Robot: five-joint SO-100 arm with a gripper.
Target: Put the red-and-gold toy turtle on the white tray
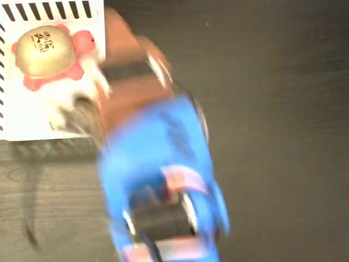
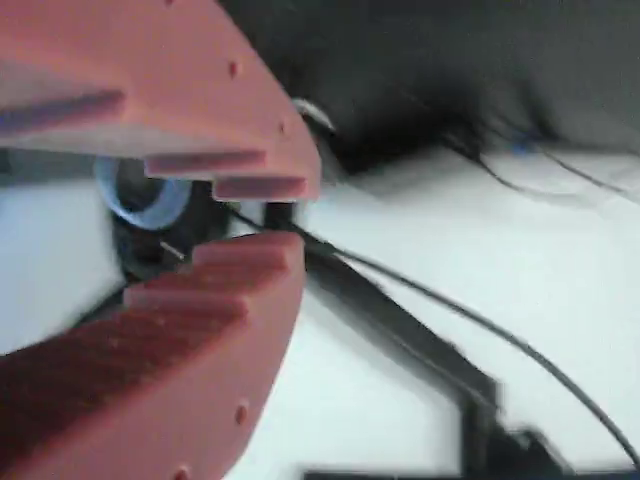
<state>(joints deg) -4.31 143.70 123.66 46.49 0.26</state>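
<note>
In the fixed view the red-and-gold toy turtle (image 1: 44, 52) lies on the white tray (image 1: 27, 117) at the top left, gold shell up and red head pointing right. Nothing is holding it. The blue arm (image 1: 163, 158) is heavily blurred and reaches up from the bottom. Its reddish-brown gripper (image 1: 124, 52) is beside the tray's right edge, clear of the turtle. In the wrist view the gripper (image 2: 285, 218) shows two red fingers (image 2: 220, 300) with a narrow gap at the tips and nothing between them. Neither the turtle nor the tray appears in the wrist view.
A dark wood-grain table (image 1: 272, 136) fills the right side and lower left of the fixed view. The wrist view faces blurred white surfaces, black cables (image 2: 470, 320) and a blue ring (image 2: 140, 200) behind the fingers.
</note>
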